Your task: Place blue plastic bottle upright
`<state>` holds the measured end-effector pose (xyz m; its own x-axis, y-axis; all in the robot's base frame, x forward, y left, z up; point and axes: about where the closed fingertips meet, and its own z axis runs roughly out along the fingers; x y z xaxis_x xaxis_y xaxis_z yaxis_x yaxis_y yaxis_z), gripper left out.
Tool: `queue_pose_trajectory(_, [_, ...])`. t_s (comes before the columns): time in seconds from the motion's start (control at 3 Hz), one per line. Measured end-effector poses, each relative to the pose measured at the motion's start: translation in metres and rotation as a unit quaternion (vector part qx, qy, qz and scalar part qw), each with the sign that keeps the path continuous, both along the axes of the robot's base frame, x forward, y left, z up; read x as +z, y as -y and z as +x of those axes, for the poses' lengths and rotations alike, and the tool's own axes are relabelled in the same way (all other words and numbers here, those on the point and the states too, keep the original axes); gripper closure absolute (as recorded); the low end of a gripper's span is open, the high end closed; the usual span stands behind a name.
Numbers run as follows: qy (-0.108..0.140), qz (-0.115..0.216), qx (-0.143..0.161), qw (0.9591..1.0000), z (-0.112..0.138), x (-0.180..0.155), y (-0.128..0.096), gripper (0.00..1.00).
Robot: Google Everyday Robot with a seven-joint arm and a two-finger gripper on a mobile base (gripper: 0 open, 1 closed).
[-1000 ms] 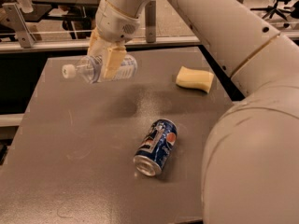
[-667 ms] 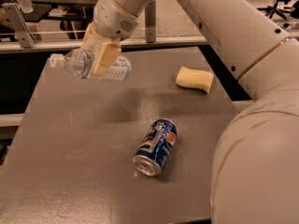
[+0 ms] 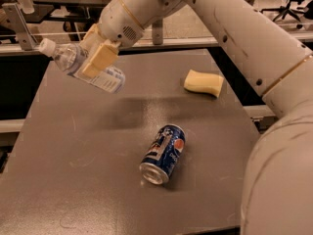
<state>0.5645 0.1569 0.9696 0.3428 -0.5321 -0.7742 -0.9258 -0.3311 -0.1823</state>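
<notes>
A small clear plastic water bottle with a white cap and blue-printed white label [image 3: 108, 77] hangs in the air at the upper left of the frame, clamped around its middle by the robot's tan two-finger gripper [image 3: 91, 65]. Over the last second the bottle has turned from lying almost level, cap pointing left, to a clear slant. The cap has climbed toward the upper left corner and the base now dips toward the lower right. It is roughly halfway to vertical, so the righting looks under way but unfinished, and the bottle has yet to be set down.

The thick white robot arm [image 3: 220, 18] sweeps in from the right edge, across the top of the frame, and ends in a wrist bent down and to the left. The bottle's soft shadow falls on the grey table [image 3: 73, 180] below it.

A blue Pepsi soda can [image 3: 164, 153] lies on its side near the centre. A yellow sponge [image 3: 204, 82] rests at the right, well apart from the bottle.
</notes>
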Motion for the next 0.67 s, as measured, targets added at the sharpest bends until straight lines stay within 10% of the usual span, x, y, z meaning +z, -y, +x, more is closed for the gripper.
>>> queue_pose_trajectory(0.67, [-0.064,0.114,-0.065,0.9893,0.020,-0.004,-0.004,1.00])
